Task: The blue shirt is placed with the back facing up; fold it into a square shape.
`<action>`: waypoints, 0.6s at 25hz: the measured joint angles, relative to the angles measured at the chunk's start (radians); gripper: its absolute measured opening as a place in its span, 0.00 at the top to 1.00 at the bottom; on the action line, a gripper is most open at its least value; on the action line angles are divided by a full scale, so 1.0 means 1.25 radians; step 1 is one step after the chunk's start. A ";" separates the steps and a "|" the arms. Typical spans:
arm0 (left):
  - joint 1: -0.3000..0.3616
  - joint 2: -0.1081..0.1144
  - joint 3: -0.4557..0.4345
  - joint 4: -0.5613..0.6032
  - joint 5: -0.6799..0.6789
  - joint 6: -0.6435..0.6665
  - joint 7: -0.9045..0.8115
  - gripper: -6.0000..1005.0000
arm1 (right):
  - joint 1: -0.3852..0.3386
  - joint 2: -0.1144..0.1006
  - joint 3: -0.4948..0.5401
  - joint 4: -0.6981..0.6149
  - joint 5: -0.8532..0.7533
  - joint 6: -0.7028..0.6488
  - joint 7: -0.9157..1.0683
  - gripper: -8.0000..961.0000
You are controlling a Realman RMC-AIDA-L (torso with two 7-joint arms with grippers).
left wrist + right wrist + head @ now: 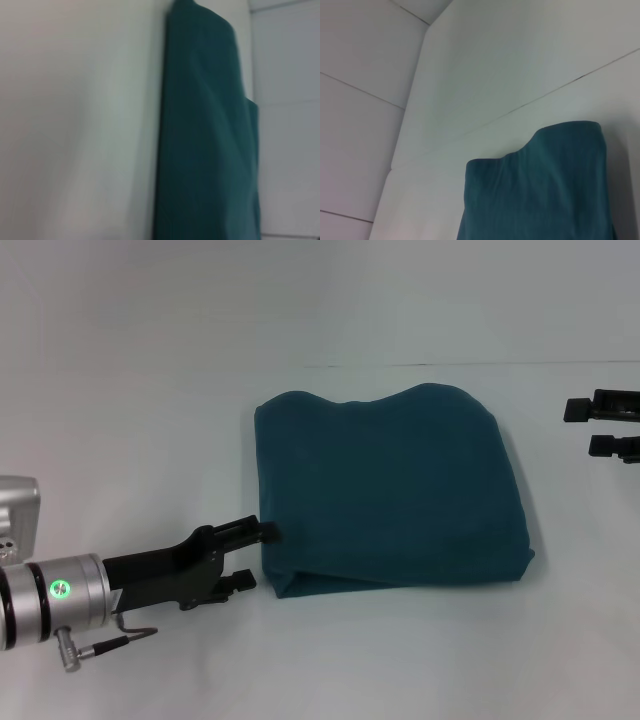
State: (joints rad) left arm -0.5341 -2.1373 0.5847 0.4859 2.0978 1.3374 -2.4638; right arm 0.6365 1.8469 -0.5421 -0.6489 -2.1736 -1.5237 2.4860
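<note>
Blue shirt (390,490) lies folded square; left gripper (257,556) spread, empty at its edge, likely tidying; right gripper (582,427) parked apart.

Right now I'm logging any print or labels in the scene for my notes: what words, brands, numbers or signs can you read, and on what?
None: no text can be read in any view.
The blue shirt lies folded on the white table with only plain fabric showing; no lettering or label shows.
The left pincer, at the shirt's near left edge, bears no writing; its wrist shows only a green light, not a sign.
The right pincer, at the right edge, shows no markings.
</note>
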 joint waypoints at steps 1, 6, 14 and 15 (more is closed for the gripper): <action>0.001 0.000 0.000 -0.003 0.000 -0.012 -0.008 0.07 | 0.000 0.000 0.001 0.000 0.000 0.000 0.000 0.06; -0.006 -0.003 0.000 -0.017 -0.003 -0.042 -0.025 0.07 | 0.000 0.000 0.004 -0.003 0.000 0.000 -0.002 0.06; -0.030 -0.007 0.005 -0.040 -0.002 -0.069 -0.037 0.07 | -0.002 -0.003 0.008 -0.001 0.000 0.000 -0.003 0.06; -0.031 -0.007 0.005 -0.040 -0.001 -0.071 -0.037 0.07 | -0.002 -0.003 0.008 0.000 0.000 0.000 -0.003 0.06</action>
State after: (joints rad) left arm -0.5732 -2.1467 0.5913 0.4355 2.0965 1.2489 -2.5106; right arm 0.6334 1.8433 -0.5316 -0.6494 -2.1736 -1.5232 2.4821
